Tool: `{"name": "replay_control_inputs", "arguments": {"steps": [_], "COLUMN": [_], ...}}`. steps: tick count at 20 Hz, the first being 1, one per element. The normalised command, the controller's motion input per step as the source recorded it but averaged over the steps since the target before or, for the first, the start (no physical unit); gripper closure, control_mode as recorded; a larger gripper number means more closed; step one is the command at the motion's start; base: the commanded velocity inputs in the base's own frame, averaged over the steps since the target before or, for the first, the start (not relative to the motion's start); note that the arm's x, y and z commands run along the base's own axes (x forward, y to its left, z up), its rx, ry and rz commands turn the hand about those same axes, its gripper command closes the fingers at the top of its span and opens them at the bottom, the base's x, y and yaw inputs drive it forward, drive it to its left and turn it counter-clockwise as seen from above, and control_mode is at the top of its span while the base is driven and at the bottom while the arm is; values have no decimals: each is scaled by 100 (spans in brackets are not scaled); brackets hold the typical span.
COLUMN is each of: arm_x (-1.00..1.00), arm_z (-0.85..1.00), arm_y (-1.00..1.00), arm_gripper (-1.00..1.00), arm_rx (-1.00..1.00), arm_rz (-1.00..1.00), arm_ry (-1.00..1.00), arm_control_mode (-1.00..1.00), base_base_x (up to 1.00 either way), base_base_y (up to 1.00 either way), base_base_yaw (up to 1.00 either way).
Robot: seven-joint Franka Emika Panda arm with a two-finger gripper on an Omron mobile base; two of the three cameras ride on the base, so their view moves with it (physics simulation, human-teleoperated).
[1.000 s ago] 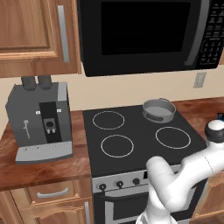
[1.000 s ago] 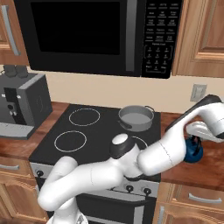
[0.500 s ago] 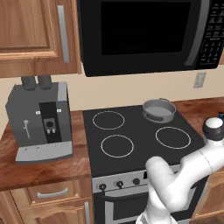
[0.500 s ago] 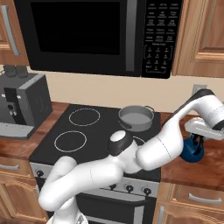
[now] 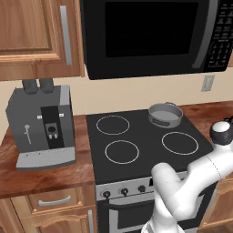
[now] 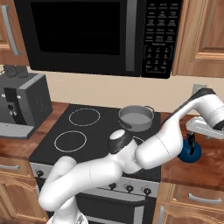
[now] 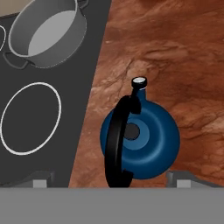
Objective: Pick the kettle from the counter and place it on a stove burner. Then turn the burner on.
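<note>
Hand view: kettle (image 7: 141, 141) between open hand's (image 7: 111, 179) fingertips.

Arm (image 6: 131, 157) stretched far to own right, rising from the base, then bent at the elbow and reaching up and across. Wrist (image 6: 210, 105) turned over at the top, hand pointing down. Gripper (image 7: 111, 179) open wide, jaws far apart, holding nothing. Grey fingertips (image 7: 41, 180) low at both sides in the hand view. In the left base view, forearm (image 5: 200, 170) crossing toward the right edge.
</note>
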Motion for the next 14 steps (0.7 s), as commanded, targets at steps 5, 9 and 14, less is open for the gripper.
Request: {"name": "replay_control_inputs", "arguments": {"steps": [5, 9, 14], "arm_x": [0, 0, 0], "arm_z": [-1, -24, -14], "arm_y": [5, 32, 22], "arm_gripper": [-100, -100, -100], "arm_rx": [-2, -19, -16], "arm_rz": [0, 0, 0], "arm_ry": [0, 0, 0], "arm_control_mode": [-100, -100, -100], "base_base_x": [0, 0, 0], "base_base_y": [0, 0, 0], "base_base_yaw": [0, 0, 0]}}
